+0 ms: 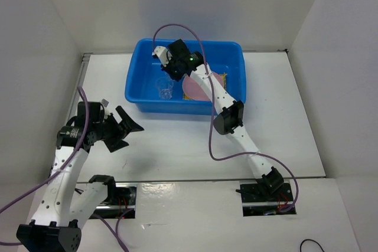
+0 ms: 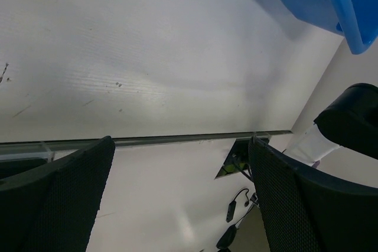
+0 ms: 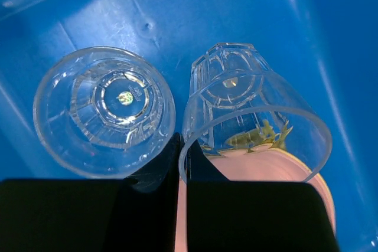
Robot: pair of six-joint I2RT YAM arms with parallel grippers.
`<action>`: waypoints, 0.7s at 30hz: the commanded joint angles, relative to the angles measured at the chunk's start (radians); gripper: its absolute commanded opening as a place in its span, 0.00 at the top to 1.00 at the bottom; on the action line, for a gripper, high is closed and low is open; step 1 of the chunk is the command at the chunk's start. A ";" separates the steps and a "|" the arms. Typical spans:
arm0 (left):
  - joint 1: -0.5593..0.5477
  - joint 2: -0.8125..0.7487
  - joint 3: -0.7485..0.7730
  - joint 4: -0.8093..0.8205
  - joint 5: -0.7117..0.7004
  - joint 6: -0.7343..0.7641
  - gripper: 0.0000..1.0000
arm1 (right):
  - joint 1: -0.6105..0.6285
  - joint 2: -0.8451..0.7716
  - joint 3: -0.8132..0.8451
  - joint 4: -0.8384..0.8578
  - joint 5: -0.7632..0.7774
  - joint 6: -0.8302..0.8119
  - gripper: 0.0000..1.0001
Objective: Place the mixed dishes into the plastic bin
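Note:
The blue plastic bin [image 1: 189, 43] stands at the back centre. My right gripper [image 1: 171, 68] reaches into its left half. In the right wrist view the gripper [image 3: 182, 157] is shut on the rim of a tilted clear cup [image 3: 248, 104], one finger inside and one outside. A second clear cup [image 3: 103, 110] stands upright just left of it on the bin floor [image 3: 177, 10], and it also shows from above [image 1: 165, 88]. The pink plate [image 1: 195, 90] lies in the bin on the woven mat [image 1: 222, 78]. The tan plate is hidden. My left gripper [image 1: 127, 127] is open and empty.
The left gripper [image 2: 177, 205] hovers over bare white table, below and left of the bin's front left corner [image 2: 348, 4]. White walls enclose the table on three sides. A purple cable loops beside the right arm [image 1: 227, 116].

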 commanded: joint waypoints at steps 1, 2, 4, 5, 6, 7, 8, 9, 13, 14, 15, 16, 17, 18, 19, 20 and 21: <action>0.005 -0.053 0.013 -0.029 0.004 -0.035 0.00 | 0.010 0.029 0.046 0.071 0.035 -0.036 1.00; 0.005 -0.064 0.001 -0.029 0.013 -0.044 0.00 | 0.010 0.040 0.046 0.071 0.046 -0.036 0.99; 0.005 -0.101 -0.014 -0.041 0.013 -0.053 0.00 | 0.019 0.040 0.046 0.097 0.060 -0.056 0.99; 0.005 -0.121 -0.024 -0.053 0.013 -0.063 0.00 | 0.019 0.051 0.046 0.097 0.069 -0.056 0.96; 0.005 -0.121 -0.024 -0.054 0.013 -0.063 0.00 | 0.019 0.051 0.046 0.097 0.080 -0.056 0.93; 0.005 -0.133 -0.024 -0.063 0.013 -0.063 0.00 | 0.019 0.051 0.046 0.109 0.080 -0.056 0.90; 0.005 -0.133 -0.024 -0.063 0.013 -0.063 0.00 | 0.019 0.051 0.046 0.109 0.080 -0.056 0.87; 0.005 -0.133 -0.024 -0.063 0.004 -0.063 0.00 | 0.019 0.038 0.046 0.118 0.080 -0.056 0.79; 0.005 -0.104 -0.024 -0.052 0.004 -0.040 0.00 | 0.019 -0.011 0.046 0.146 0.069 -0.015 0.53; 0.005 -0.090 -0.024 -0.052 0.004 -0.028 0.00 | 0.019 -0.040 0.046 0.172 0.069 0.009 0.44; 0.005 -0.078 -0.024 -0.040 0.004 -0.027 0.00 | 0.019 -0.057 0.046 0.181 0.069 0.022 0.35; 0.005 -0.078 -0.024 -0.029 0.004 -0.018 0.00 | 0.030 -0.073 0.046 0.190 0.069 0.031 0.20; 0.005 -0.054 -0.024 -0.018 0.004 -0.003 0.00 | 0.030 -0.112 0.046 0.207 0.078 0.055 0.13; 0.005 -0.044 -0.024 -0.018 0.004 0.008 0.00 | 0.030 -0.132 0.046 0.221 0.115 0.075 0.09; 0.005 -0.026 0.005 -0.018 -0.005 0.022 0.00 | 0.030 -0.156 0.046 0.235 0.144 0.100 0.02; 0.005 -0.026 0.027 -0.018 -0.020 0.052 0.00 | 0.019 -0.181 0.046 0.245 0.165 0.127 0.02; 0.005 -0.015 0.050 -0.018 -0.042 0.066 0.00 | 0.010 -0.237 0.046 0.246 0.176 0.181 0.02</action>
